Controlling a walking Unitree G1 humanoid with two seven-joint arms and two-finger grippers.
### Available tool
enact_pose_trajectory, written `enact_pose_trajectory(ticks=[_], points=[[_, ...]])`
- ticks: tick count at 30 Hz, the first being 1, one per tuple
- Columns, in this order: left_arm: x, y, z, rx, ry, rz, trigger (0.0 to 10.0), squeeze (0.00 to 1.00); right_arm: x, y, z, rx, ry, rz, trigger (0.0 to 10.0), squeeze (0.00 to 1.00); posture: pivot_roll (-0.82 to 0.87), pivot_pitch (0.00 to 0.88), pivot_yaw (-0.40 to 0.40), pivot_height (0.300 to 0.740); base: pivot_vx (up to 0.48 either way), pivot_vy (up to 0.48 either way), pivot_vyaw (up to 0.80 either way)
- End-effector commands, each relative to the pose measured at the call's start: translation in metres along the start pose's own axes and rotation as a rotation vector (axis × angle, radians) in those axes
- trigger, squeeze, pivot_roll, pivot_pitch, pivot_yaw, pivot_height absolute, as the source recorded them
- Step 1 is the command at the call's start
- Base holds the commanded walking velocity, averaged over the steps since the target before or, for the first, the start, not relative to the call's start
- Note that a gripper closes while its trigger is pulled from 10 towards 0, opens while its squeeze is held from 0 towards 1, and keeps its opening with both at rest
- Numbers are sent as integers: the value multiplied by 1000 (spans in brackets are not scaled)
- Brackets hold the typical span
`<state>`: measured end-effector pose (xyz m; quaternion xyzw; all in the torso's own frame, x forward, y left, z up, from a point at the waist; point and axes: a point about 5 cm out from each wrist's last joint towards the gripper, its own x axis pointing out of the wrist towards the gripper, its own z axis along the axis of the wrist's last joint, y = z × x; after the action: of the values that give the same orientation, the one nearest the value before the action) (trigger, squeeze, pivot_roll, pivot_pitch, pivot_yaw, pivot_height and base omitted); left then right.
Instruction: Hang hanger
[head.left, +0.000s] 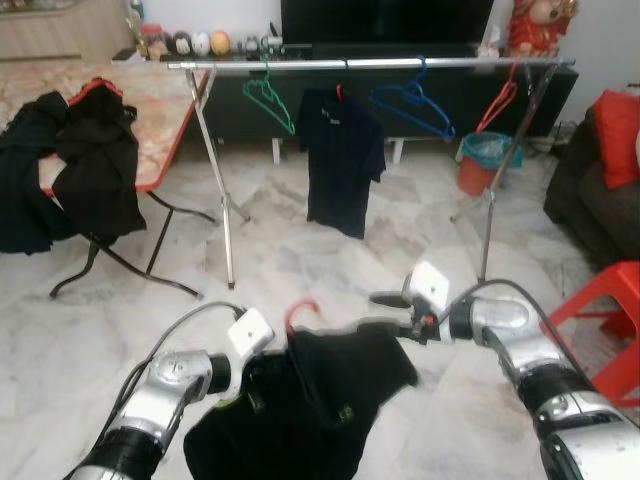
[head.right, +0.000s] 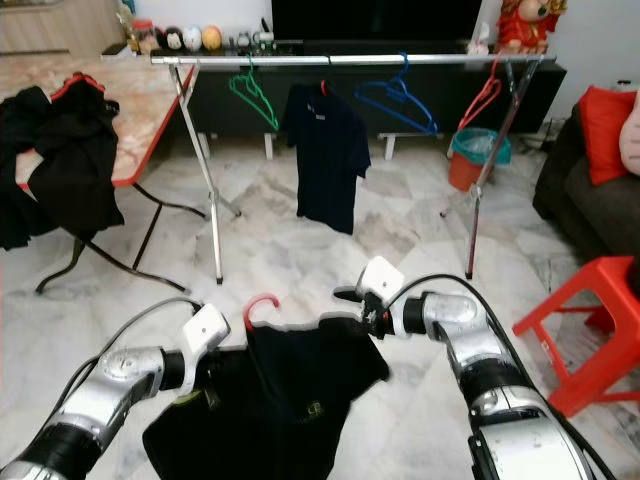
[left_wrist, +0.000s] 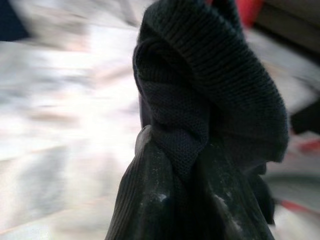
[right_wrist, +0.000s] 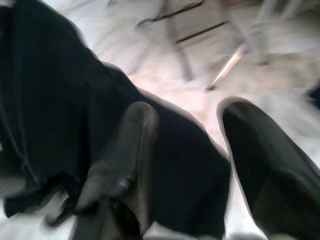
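My left gripper (head.left: 262, 372) is clamped on a bunched fold of the black shirt (head.left: 320, 400), which hangs low in front of me on a red hanger (head.left: 300, 312); only the hook shows above the collar. My right gripper (head.right: 352, 304) has its fingers spread, one against the shirt's shoulder, gripping nothing.

Judgement: I need to get hold of the hook's neck, keep the hook upright, and lift well clear of the floor.

The rail (head.left: 370, 63) is well ahead, with a gap between the green hanger (head.left: 268, 100) and the hung shirt (head.left: 342, 160). Pale marble floor (head.left: 300, 250), folding table (head.left: 150, 110) to my left, red stool (head.right: 590, 320) to my right.
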<state>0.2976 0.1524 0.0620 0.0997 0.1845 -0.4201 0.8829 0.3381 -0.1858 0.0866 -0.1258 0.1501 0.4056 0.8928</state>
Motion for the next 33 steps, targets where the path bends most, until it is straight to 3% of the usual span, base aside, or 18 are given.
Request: enact_pose_trajectory(ticks=[1,2,3,4,5,9,10,13,14,17,22,24,25,28,33], points=[[0,13,10,22,-50,121,7216,0,-2,-9,-3,43,-30,-185,10000,0,18,17,-1,740,0,0,0],[0,15,11,18,-58,160,9373,0,-4,-10,-7,66,-26,-242,10000,0,18,17,-1,740,0,0,0],[0,17,11,15,-63,181,9373,0,-5,-11,-9,80,-23,-273,10000,0,13,20,3,740,0,0,0],[0,18,12,14,-68,201,10000,0,-5,-11,-12,104,-27,-298,10000,0,8,23,6,740,0,0,0],[0,20,13,10,-90,239,10000,0,-6,-11,-16,156,-59,-358,10000,0,6,24,8,740,0,0,0],[1,27,17,-10,-138,341,10000,0,-7,-8,-25,207,-80,-475,10000,0,-1,27,21,740,0,0,0],[2,30,19,-31,-173,418,10000,0,-7,-3,-35,241,-63,-537,10000,0,-3,31,21,740,0,0,0],[1,30,21,-85,-237,475,10000,0,-8,4,-47,249,-42,-618,10000,0,-3,25,29,740,0,0,0],[-1,30,20,-124,-279,512,10000,0,-6,12,-55,382,-93,-711,10000,0,-13,23,42,740,0,0,0],[-3,26,18,-124,-305,539,10000,0,1,33,-67,417,-86,-730,10000,0,-10,16,61,740,0,0,0],[-2,25,17,-146,-309,563,10000,0,9,50,-75,500,-89,-732,10000,0,-22,19,73,740,0,0,0],[-1,24,16,-154,-318,565,10000,0,12,53,-74,531,-100,-736,10000,0,-31,17,77,740,0,0,0],[2,23,16,-170,-320,568,10000,0,14,53,-70,505,-110,-757,10000,0,-33,16,76,740,0,0,0],[9,17,21,-142,-330,521,10000,0,16,52,-67,513,-129,-770,10000,0,-37,16,70,740,195,0,0],[11,16,25,-139,-342,526,10000,0,8,50,-76,537,-92,-832,10000,0,-37,13,61,740,312,0,0]])
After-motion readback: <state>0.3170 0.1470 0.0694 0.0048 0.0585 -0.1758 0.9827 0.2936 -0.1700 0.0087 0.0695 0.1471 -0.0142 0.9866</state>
